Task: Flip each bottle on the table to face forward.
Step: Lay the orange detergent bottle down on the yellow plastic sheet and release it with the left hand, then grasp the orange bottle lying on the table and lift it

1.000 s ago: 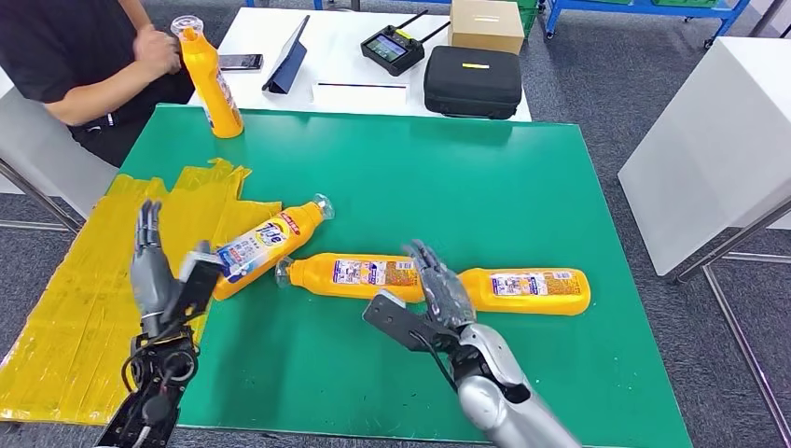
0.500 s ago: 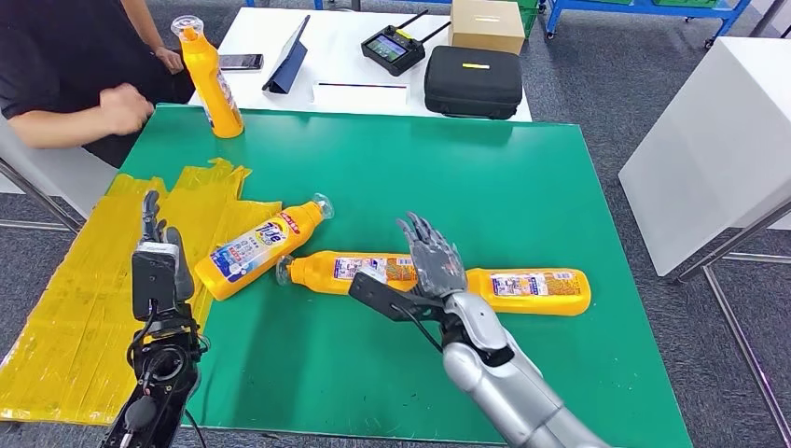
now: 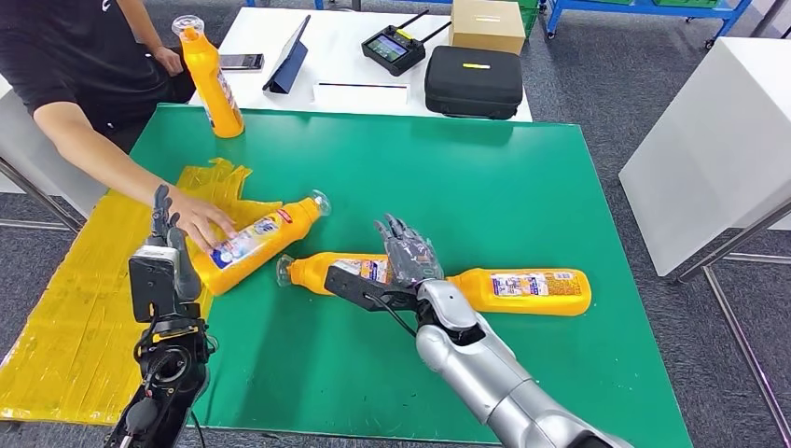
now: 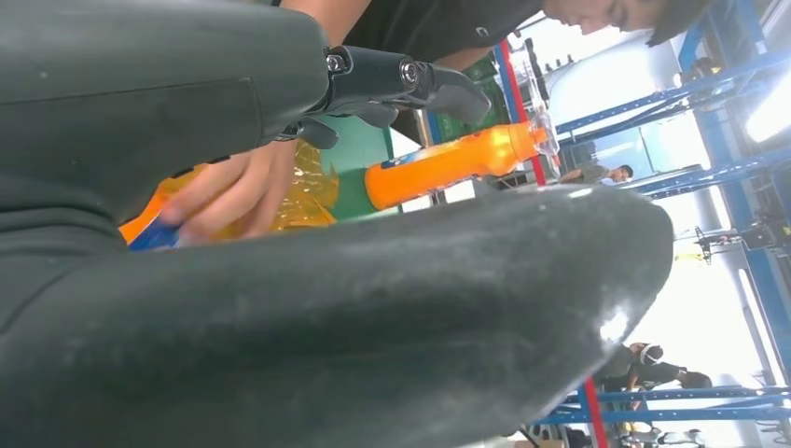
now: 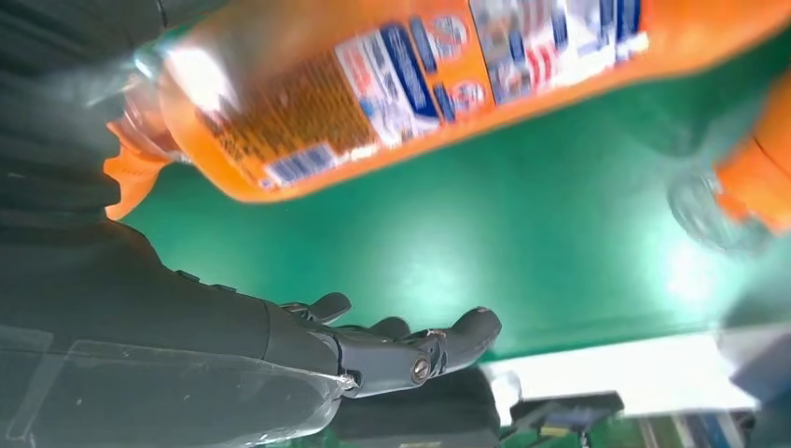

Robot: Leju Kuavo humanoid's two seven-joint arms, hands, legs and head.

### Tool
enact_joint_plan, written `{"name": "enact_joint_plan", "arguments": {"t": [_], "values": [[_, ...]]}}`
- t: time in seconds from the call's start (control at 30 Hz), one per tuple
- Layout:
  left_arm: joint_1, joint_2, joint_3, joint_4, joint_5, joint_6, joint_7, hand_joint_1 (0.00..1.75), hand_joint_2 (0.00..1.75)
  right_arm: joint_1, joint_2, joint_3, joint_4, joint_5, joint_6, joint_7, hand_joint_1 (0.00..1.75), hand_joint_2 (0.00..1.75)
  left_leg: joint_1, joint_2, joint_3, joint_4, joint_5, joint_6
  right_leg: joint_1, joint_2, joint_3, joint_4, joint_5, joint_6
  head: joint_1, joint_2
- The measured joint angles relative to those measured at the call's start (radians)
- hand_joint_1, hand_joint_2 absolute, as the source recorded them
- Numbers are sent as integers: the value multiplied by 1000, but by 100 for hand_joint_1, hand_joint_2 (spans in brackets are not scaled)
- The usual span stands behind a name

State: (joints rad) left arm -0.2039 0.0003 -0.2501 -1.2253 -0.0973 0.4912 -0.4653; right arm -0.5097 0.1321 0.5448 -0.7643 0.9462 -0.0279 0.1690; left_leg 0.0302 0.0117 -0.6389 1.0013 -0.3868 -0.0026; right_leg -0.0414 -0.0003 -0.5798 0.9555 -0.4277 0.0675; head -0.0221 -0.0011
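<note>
On the green table (image 3: 522, 187) three orange bottles lie on their sides and a fourth stands upright. The middle bottle (image 3: 322, 272) lies with its clear cap pointing left, and the right hand (image 3: 408, 254) hovers over its base end with fingers spread and nothing in them; in the right wrist view the same bottle's label (image 5: 438, 75) passes just above the open fingers (image 5: 410, 350), apparently without touching, though the angle is poor. The right-hand bottle (image 3: 527, 291) lies end to end with it, partly behind the silver forearm. The Tide bottle (image 3: 261, 239) lies tilted, cap toward the table's middle, its base on the yellow plastic sheet (image 3: 65, 317). A person's hand (image 3: 198, 219) rests on that base end. The left hand (image 3: 160, 252) is raised just beside it, fingers pointing up and apart, empty. The upright bottle (image 3: 211, 79) stands at the far left corner, near the person's black sleeve (image 3: 56, 65).
</note>
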Motion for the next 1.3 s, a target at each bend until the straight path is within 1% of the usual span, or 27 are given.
{"name": "enact_joint_plan", "arguments": {"t": [0.1,0.23,0.33,0.37,0.47,0.5,0.67,0.8,0.9,0.97,1.03,1.1,1.17,1.23,1.3], "values": [[-14,0,-9,0,20,0,0,0,0,-14,21,10,53,22,72,16,0,175,0,0,0,0,0,0,0,0,0,0,0,0,0,0],[-48,0,-19,4,53,11,-2,0,0,-40,50,27,163,34,230,66,0,175,0,0,0,0,0,0,0,0,0,0,0,0,0,0],[-64,0,-25,12,77,23,-12,0,0,-71,61,40,232,44,287,101,0,175,0,0,2,0,0,0,0,0,1,0,0,0,0,0],[-66,0,-26,15,82,25,-15,0,0,-79,63,43,248,47,294,111,40,175,0,1,3,0,0,0,0,0,1,0,0,0,0,0],[-70,0,-26,22,101,32,-27,0,0,-97,64,51,285,53,305,132,171,175,0,1,6,0,0,0,0,0,1,-1,-1,0,0,0],[-73,0,-27,26,107,34,-31,0,0,-101,65,52,295,53,305,135,175,175,0,1,7,0,-1,0,0,0,0,-1,-1,-1,0,0],[-87,0,-28,43,123,30,-41,0,0,-103,63,53,314,43,291,136,175,175,0,1,12,0,-2,-1,0,0,-1,-1,-3,-3,0,0],[-100,0,-30,63,131,19,-45,0,0,-98,52,53,318,36,268,136,175,175,0,0,12,0,0,0,0,0,0,-1,-1,-1,0,0],[-108,0,-31,75,139,9,-44,0,0,-92,49,44,316,13,218,129,175,175,0,0,12,0,0,0,0,0,5,-1,0,0,0,0],[-106,2,-31,78,159,-23,-30,0,87,-80,51,19,300,-39,157,84,175,175,0,0,12,0,1,0,0,0,10,-1,0,0,0,0],[-94,6,-31,74,222,-108,7,0,175,-57,50,-28,255,-156,120,-15,175,175,0,1,11,0,1,0,0,0,11,0,1,1,1,0],[-66,12,-28,62,333,-226,49,0,175,-13,49,-85,174,-318,124,-122,175,175,0,2,9,0,1,0,0,1,9,0,1,1,0,0],[-31,16,-25,41,433,-312,70,0,175,38,47,-125,63,-473,130,-190,175,175,0,2,6,0,1,0,0,1,5,0,2,1,0,0],[3,18,-23,19,490,-349,76,0,175,75,42,-142,-46,-590,117,-222,175,175,0,1,4,0,1,0,0,1,3,0,1,1,0,0],[28,20,-22,-2,515,-362,81,0,175,101,33,-146,-140,-654,95,-237,175,175,0,1,3,0,1,0,0,1,2,0,1,1,0,0]]}}
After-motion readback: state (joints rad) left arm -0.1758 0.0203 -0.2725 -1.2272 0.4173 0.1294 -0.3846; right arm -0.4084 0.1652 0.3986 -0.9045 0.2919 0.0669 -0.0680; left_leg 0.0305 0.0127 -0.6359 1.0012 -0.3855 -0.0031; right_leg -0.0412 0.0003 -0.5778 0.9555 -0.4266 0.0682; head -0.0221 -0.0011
